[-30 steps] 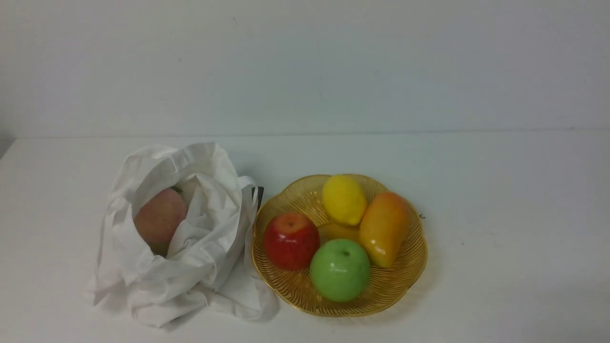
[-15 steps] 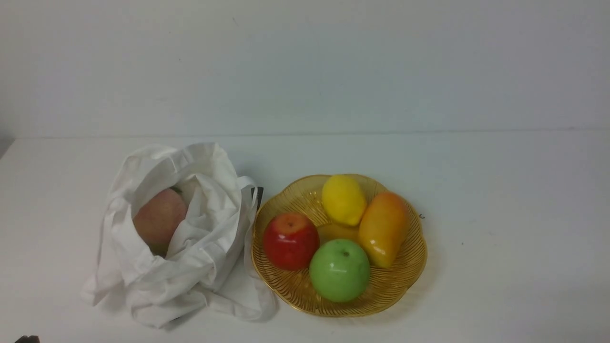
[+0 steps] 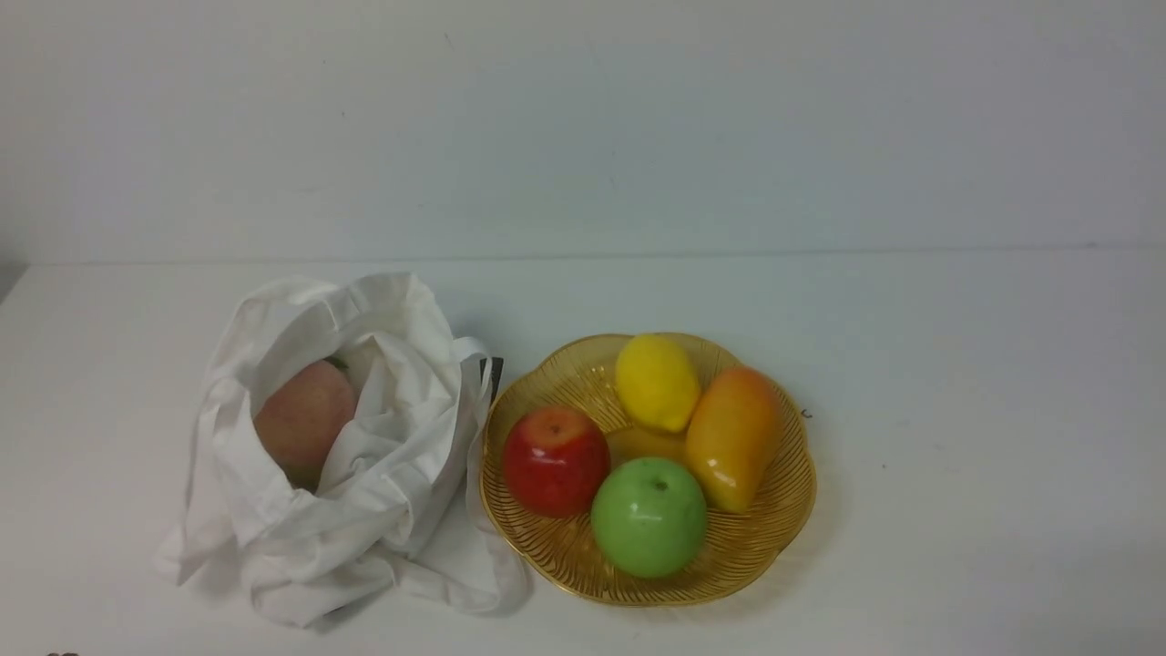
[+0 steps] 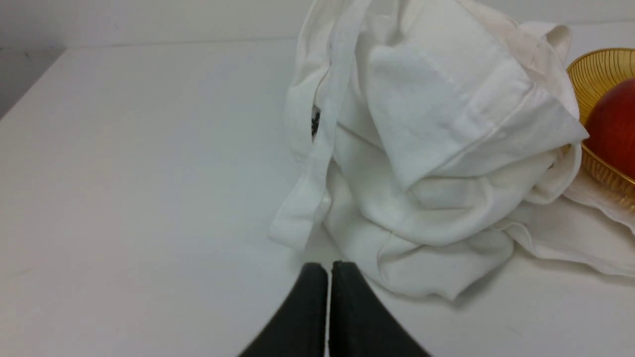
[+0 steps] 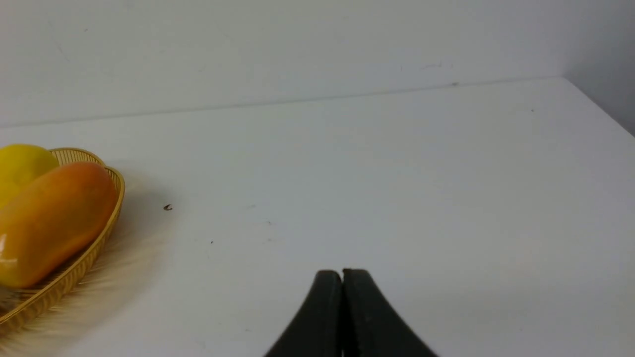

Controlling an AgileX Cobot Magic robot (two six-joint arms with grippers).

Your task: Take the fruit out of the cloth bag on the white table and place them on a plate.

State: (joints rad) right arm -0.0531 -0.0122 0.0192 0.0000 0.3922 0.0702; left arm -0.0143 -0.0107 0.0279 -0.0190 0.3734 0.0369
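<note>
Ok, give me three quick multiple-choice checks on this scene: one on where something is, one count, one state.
1. Where is the round pink-orange peach?
A on the dish
B inside the white cloth bag
C on bare table

2. How many fruits lie on the amber ribbed plate?
A two
B three
C four

3. How is the left gripper?
A shut, empty
B open
C gripping cloth

Answers: 1 B, fabric surrounds it. 2 C, lemon, mango and two apples. 3 A, its black tips meet short of the bag.

A bare test bench, lab-like: a plain white table (image 3: 956, 364) set against a blank pale wall (image 3: 638, 118), with no furnishings around.
</note>
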